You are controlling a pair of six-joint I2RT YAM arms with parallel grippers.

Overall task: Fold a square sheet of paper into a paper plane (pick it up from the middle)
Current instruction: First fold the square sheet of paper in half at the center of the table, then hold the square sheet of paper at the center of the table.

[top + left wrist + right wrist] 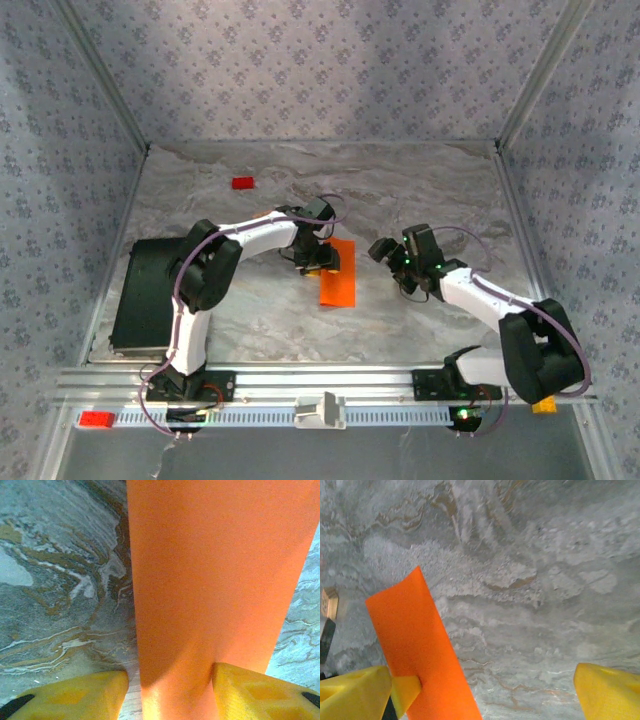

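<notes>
Folded into a narrow strip, the orange paper sheet [338, 285] lies mid-desk [400, 340]. The left tool [318, 264], half-spread, has one finger over its far end and one off its left edge, and it is not pinching. The right tool [385, 250] hangs spread wide just beside. A loose hold there could let the creases spring open or the strip skew.

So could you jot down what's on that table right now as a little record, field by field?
orange paper: folded into a long narrow strip, on the marbled table
left hand: fingers parted, one over the strip, one off its left edge; a sliver of table shows beside one finger, so no pinch
right hand: open wide, over bare table just right of the strip
red block: small, far back on the left
black box: at the table's left edge
</notes>
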